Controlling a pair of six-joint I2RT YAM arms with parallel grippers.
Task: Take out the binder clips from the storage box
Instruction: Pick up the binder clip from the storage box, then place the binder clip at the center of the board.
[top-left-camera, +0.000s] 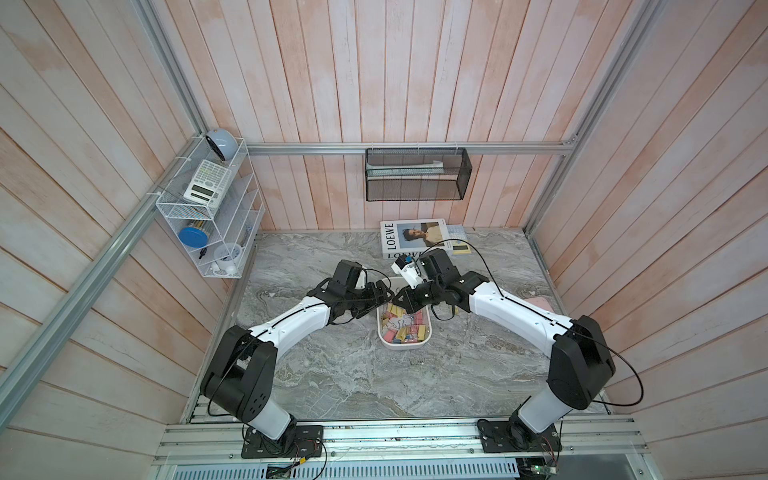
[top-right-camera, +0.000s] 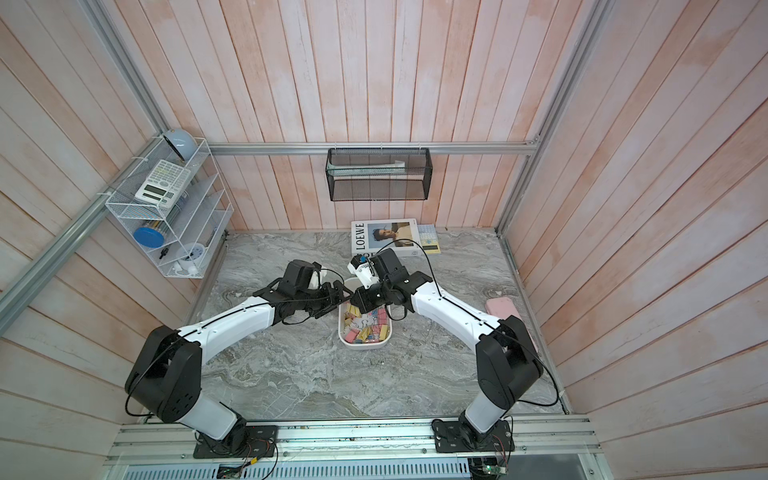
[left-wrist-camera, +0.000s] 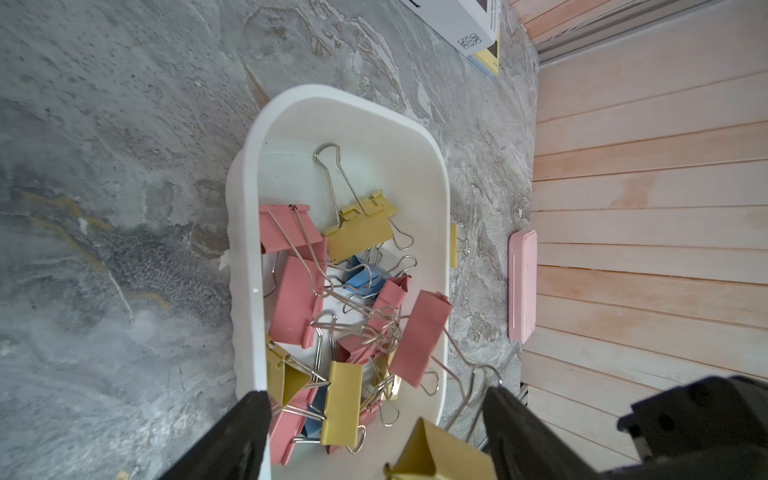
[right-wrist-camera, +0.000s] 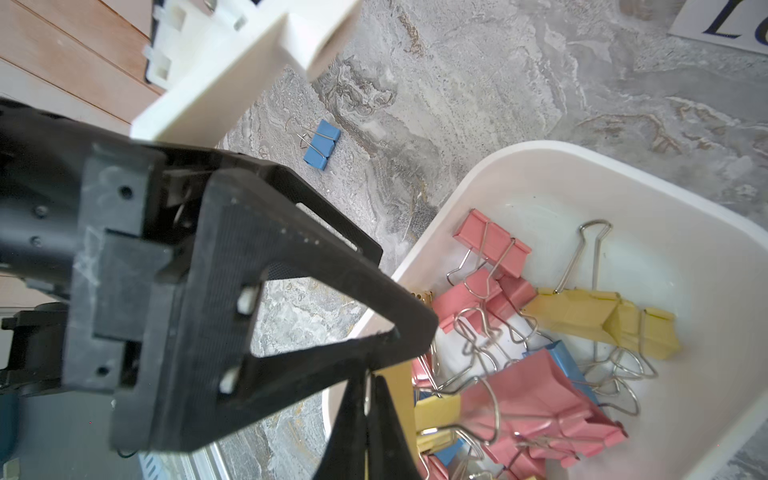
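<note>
Binder clips (left-wrist-camera: 295, 299), pink, yellow, blue, wire handles tangled, heaped in storage box (top-left-camera: 405, 348), mostly its near half. Box mid tabletop (top-left-camera: 353, 382). Above box's far half, both tools nearly tip to tip. Left tool (left-wrist-camera: 376, 392) spread wide, yellow clip (left-wrist-camera: 440, 453) between its fingers. Right tool (right-wrist-camera: 368, 399) pinched tight; whether it nips wire, can't tell. Blue clip (right-wrist-camera: 322, 144) on tabletop left of box, second yellow clip (left-wrist-camera: 454, 245) just right of box. Pink case (left-wrist-camera: 522, 286) further right. Book (top-left-camera: 411, 237) beyond box.

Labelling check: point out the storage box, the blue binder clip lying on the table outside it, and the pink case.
storage box (left-wrist-camera: 395, 166): left wrist view, bare inner wall.
blue binder clip (right-wrist-camera: 322, 145): right wrist view, blue body.
pink case (left-wrist-camera: 523, 286): left wrist view, flat top face.
</note>
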